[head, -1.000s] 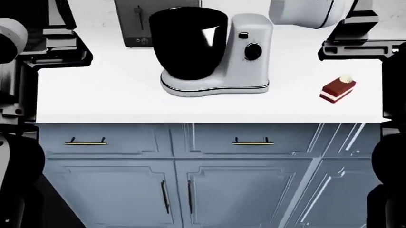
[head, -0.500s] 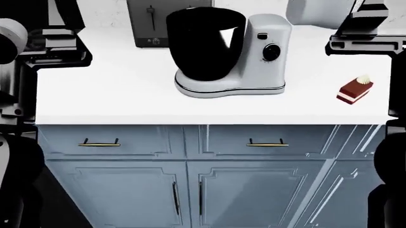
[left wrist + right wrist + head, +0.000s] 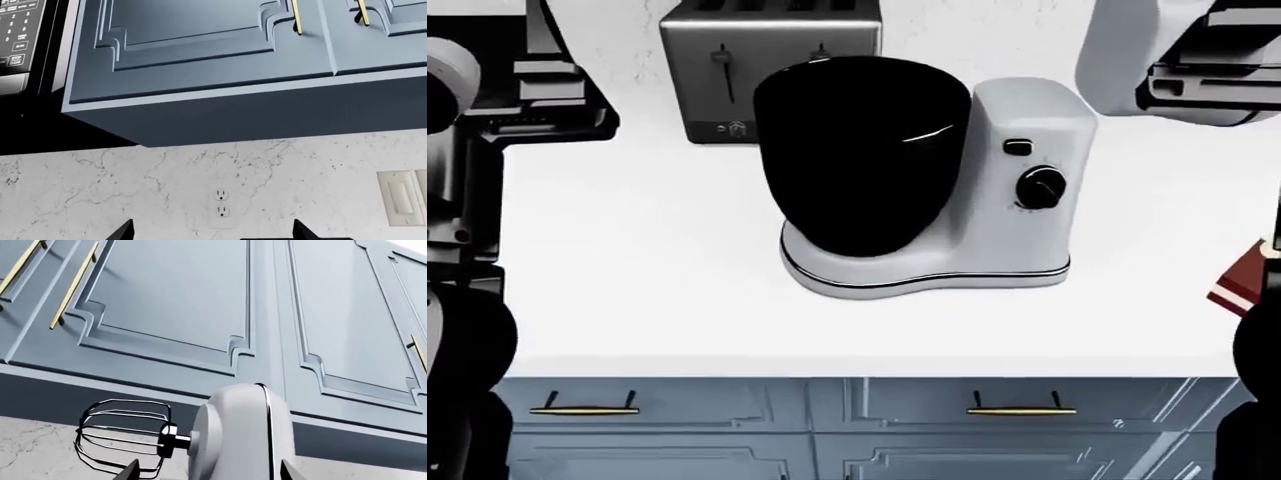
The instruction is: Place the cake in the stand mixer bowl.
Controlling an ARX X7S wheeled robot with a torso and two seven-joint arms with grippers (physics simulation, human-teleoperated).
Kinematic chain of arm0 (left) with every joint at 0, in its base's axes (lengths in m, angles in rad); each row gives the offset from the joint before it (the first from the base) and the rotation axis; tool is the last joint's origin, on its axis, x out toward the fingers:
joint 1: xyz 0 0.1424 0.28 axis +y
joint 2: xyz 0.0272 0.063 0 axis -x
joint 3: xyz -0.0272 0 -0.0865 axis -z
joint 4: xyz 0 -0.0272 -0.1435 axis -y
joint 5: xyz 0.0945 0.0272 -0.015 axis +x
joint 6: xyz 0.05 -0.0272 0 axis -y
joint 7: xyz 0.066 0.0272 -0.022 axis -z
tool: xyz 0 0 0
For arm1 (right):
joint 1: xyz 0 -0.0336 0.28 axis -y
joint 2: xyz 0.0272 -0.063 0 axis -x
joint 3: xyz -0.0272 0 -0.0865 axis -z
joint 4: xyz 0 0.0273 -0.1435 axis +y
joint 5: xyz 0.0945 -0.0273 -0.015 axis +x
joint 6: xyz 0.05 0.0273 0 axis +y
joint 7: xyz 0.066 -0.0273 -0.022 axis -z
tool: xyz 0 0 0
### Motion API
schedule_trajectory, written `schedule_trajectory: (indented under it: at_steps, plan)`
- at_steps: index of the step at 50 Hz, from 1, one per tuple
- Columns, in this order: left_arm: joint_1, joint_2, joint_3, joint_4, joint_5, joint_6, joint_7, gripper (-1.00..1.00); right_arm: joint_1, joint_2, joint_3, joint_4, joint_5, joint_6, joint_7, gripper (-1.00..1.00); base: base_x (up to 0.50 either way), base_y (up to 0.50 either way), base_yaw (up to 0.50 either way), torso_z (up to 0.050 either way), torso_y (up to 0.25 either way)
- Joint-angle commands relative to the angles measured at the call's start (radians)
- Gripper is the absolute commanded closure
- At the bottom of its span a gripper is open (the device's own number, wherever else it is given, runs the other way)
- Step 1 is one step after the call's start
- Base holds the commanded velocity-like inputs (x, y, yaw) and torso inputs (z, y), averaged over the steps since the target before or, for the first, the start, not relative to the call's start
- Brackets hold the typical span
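The glossy black stand mixer bowl (image 3: 861, 155) sits on the silver-grey stand mixer (image 3: 1034, 190) in the middle of the white counter. The cake (image 3: 1238, 285), dark red with white layers, lies on the counter at the head view's right edge, partly cut off. My left gripper (image 3: 212, 235) is open and empty; only its dark fingertips (image 3: 123, 231) show, and it points at the back wall. My right gripper (image 3: 210, 475) is open and empty and points at the mixer's raised head (image 3: 243, 435) and wire whisk (image 3: 123, 437). Both arms are held high at the counter's sides.
A boxy silver toaster (image 3: 767, 70) stands behind the bowl. The white counter (image 3: 627, 280) has blue drawers with brass handles (image 3: 1021, 408) below. Blue upper cabinets (image 3: 200, 45), a microwave (image 3: 20, 45), a wall outlet (image 3: 221, 202) and a light switch (image 3: 400, 197) are above.
The head view has moved closer and over the counter. The mixer and toaster look larger and lower, and the cake now appears at the right edge. Both grippers stay open.
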Motion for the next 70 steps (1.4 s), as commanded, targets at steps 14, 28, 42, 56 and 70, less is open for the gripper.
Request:
schedule_trajectory:
  at_steps: [14, 28, 42, 56, 70]
  plan:
    - [0.003, 0.012, -0.021, 0.004, 0.007, 0.003, 0.013, -1.0, -0.004, -0.008, 0.006, 0.013, -0.016, 0.0, -0.01, -1.0, 0.0, 0.0, 0.0, 0.0, 0.0]
    - [0.006, 0.01, -0.022, 0.0, -0.002, 0.01, 0.01, -1.0, -0.031, -0.034, 0.101, 0.073, -0.009, 0.172, 0.03, -1.0, 0.0, 0.0, 0.0, 0.0, 0.0]
    - [0.012, 0.007, -0.019, -0.004, -0.007, 0.016, 0.007, -1.0, -0.088, -0.041, 0.198, 0.12, -0.027, 0.199, 0.074, -1.0, 0.0, 0.0, 0.0, 0.0, 0.0]
    - [0.013, 0.004, -0.013, -0.004, -0.012, 0.018, 0.003, -1.0, -0.118, -0.014, 0.279, 0.158, -0.029, 0.275, 0.078, -1.0, 0.0, 0.0, 0.0, 0.0, 0.0]
    - [0.011, 0.001, -0.014, -0.001, -0.018, 0.015, -0.002, -1.0, -0.197, -0.001, 0.288, 0.185, -0.017, 0.34, 0.05, -1.0, 0.0, 0.0, 0.0, 0.0, 0.0]
